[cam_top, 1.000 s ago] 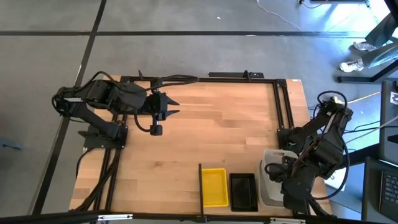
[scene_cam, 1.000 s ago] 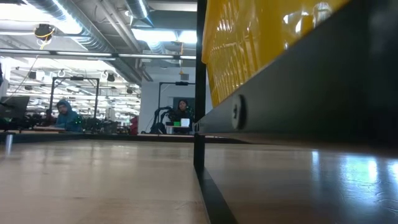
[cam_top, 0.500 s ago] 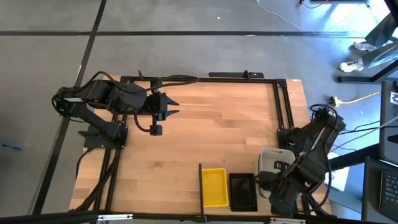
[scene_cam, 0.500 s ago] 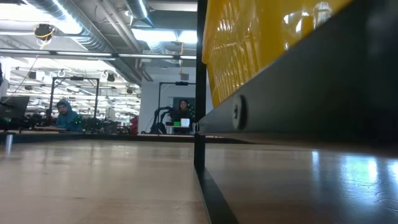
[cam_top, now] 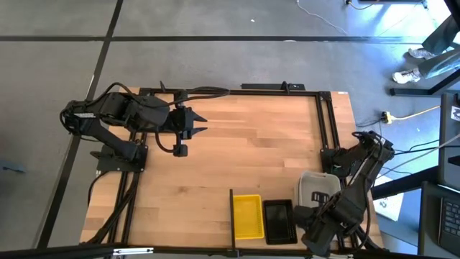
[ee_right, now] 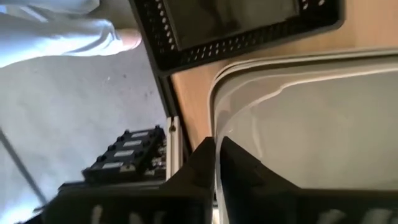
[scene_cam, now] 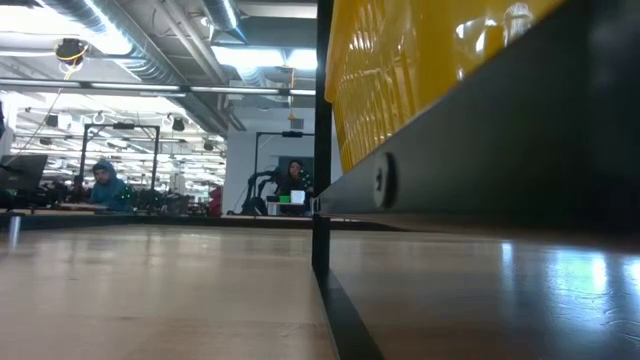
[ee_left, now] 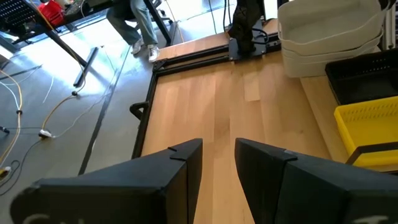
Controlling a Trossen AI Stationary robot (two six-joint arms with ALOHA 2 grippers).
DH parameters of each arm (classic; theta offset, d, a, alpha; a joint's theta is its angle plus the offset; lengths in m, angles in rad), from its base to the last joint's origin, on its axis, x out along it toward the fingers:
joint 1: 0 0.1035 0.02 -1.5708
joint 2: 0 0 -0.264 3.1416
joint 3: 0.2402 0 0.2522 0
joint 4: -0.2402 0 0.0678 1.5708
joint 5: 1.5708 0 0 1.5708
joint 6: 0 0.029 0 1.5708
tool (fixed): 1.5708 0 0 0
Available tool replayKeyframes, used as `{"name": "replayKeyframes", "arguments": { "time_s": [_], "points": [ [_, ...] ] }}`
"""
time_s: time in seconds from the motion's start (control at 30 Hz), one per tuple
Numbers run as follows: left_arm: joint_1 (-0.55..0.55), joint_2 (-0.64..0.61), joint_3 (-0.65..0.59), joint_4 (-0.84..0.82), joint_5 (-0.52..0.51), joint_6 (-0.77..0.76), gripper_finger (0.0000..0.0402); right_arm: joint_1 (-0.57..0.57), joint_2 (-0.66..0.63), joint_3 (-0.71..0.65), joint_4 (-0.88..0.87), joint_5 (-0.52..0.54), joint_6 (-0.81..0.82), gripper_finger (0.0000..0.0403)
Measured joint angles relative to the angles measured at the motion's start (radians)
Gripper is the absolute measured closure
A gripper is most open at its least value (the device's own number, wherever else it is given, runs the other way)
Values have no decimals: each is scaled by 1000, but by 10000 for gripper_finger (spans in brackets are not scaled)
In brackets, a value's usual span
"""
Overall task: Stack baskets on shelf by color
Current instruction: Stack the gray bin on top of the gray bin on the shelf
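Note:
Three baskets stand in a row at the table's near edge: a yellow one (cam_top: 249,216), a black mesh one (cam_top: 280,221) and a translucent grey-white stack (cam_top: 318,187). A thin dark divider (cam_top: 231,212) stands upright left of the yellow basket. My right gripper (ee_right: 216,163) is at the near end of the grey-white stack, nearly shut just above its rim. My left gripper (cam_top: 201,122) waits open over the far left of the table. In the left wrist view the grey-white stack (ee_left: 329,31), the black basket (ee_left: 367,74) and the yellow basket (ee_left: 367,130) show far off. My right gripper hovers over the rim (ee_right: 217,134) of the top grey-white basket at its near end, close to the corner beside the black basket (ee_right: 236,18). Both fingers are above the rim, almost together. The basket sits level in the stack.
Dark frame rails (cam_top: 327,122) run along the table's right and far edges. The middle of the plank tabletop (cam_top: 251,151) is bare wood. In the low view the divider (scene_cam: 320,200) and the yellow basket (scene_cam: 420,70) fill the right side; people sit in the room beyond.
My right arm has swung toward the table's near edge and a little leftward, bringing its gripper to the near end of the grey-white stack. The baskets stand where they stood.

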Motion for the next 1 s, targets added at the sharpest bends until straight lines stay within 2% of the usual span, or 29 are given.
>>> {"name": "replayKeyframes", "arguments": {
  "time_s": [0.3, 0.4, 0.47, 0.53, 0.7, 0.87, 1.0],
  "points": [
    [0, 0, 0, 0, 0, 0, 314, -1, 0, 1, -9, -87, -24, 333],
    [0, 0, 0, 0, 0, 0, 314, -7, 0, 27, -28, -149, -57, 328],
    [0, 0, 0, 1, 0, 0, 314, -7, 0, 71, -85, -138, -56, 328],
    [0, 0, 0, 1, 0, 0, 314, -7, -1, 125, -148, -64, -58, 328],
    [0, 0, 0, 1, 1, -6, 314, -26, -49, 157, -147, 255, -61, 327],
    [0, 0, 0, 0, 78, -10, 314, -59, -126, 63, -140, 473, -60, 327],
    [0, 0, 0, -6, 93, -27, 314, -86, -246, -81, -142, 546, -27, 327]
  ]
}}
